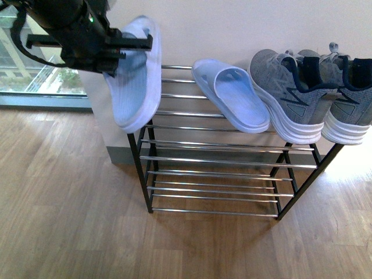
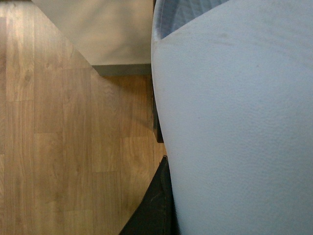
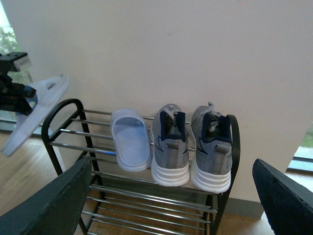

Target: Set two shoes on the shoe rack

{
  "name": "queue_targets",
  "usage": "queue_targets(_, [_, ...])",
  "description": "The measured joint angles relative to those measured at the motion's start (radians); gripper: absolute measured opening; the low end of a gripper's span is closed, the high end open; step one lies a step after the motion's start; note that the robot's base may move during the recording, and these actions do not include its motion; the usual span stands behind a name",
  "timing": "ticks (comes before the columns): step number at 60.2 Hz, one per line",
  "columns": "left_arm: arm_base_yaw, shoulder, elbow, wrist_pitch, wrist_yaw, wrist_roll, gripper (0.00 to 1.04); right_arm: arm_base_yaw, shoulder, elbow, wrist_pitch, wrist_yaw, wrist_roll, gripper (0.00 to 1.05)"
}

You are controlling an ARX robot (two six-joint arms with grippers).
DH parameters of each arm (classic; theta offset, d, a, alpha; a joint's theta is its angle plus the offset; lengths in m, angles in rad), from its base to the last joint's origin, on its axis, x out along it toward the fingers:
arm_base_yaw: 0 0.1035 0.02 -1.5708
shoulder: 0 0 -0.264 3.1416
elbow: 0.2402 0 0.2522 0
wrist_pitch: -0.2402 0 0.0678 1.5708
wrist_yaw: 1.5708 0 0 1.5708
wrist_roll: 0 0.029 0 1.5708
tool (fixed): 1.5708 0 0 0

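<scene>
Two grey sneakers (image 1: 285, 99) (image 1: 349, 96) with white soles stand side by side on the right of the shoe rack's (image 1: 215, 160) top tier, heels toward me. Beside them on the same tier lies a light blue slipper (image 1: 232, 96). My left gripper (image 1: 135, 49) is shut on a second light blue slipper (image 1: 136, 81), holding it on edge above the rack's left end. In the left wrist view that slipper (image 2: 234, 122) fills the right half. My right gripper (image 3: 166, 215) is open in front of the rack, and the sneakers (image 3: 170, 147) (image 3: 212, 152) show between its fingers (image 3: 49, 205).
The rack's lower tiers of chrome rods (image 1: 215, 192) hold nothing. A white wall (image 1: 232, 23) runs behind the rack, with a grey baseboard (image 1: 116, 154) at its corner. A window (image 1: 29, 70) is at the far left. A wooden floor (image 1: 70, 221) spreads in front.
</scene>
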Motion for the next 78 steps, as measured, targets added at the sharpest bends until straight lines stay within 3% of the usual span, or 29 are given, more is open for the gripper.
queue_targets(36, [0.004,0.235,0.38,-0.137,0.01,0.194,0.02,0.0,0.0,0.0,0.0,0.0,0.0,0.95])
queue_targets(78, [-0.013,0.372,0.478,-0.168,-0.001,0.326,0.02,0.0,0.0,0.0,0.0,0.0,0.0,0.95])
